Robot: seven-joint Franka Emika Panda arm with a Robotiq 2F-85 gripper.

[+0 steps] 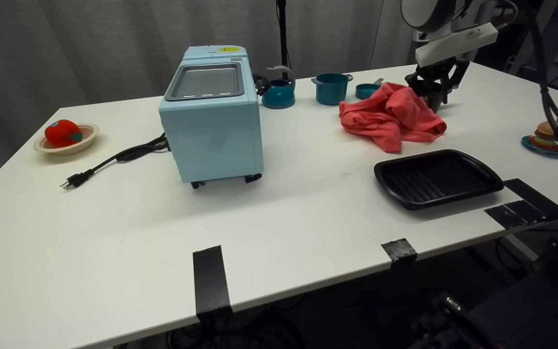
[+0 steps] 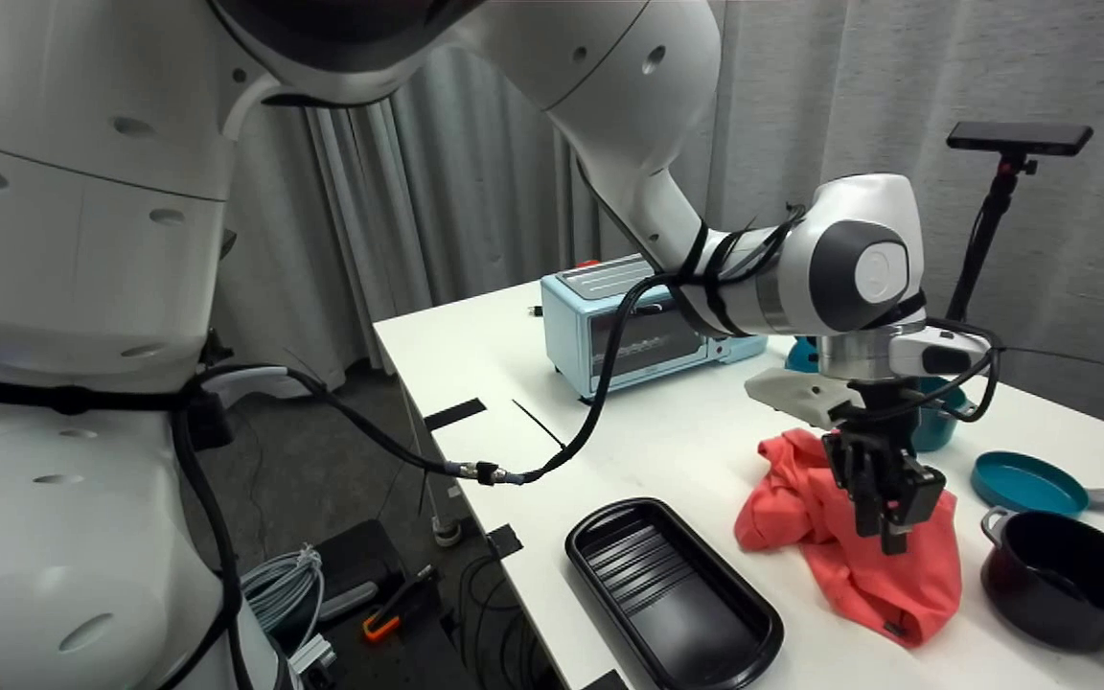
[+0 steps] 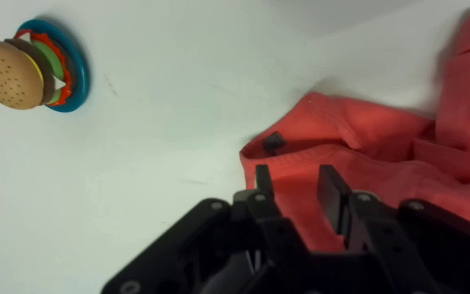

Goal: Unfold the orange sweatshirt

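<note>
The orange-red sweatshirt (image 1: 390,118) lies crumpled in a heap of folds on the white table. It also shows in an exterior view (image 2: 916,585) and in the wrist view (image 3: 406,183). A small dark tag (image 3: 274,142) shows inside an open edge of the cloth. My gripper (image 3: 293,169) is over that edge, with the cloth visible between its two parted fingers. The gripper also shows in both exterior views (image 1: 436,99) (image 2: 883,537), pointing down at the sweatshirt. I cannot tell whether the fingertips touch the cloth.
A black baking tray (image 1: 439,179) lies near the sweatshirt. Teal pots (image 1: 331,89), a teal pan (image 2: 1026,482) and a dark pot (image 2: 1069,585) stand on its far side. A toy burger (image 3: 18,73) and a light blue toaster oven (image 1: 216,131) are also on the table.
</note>
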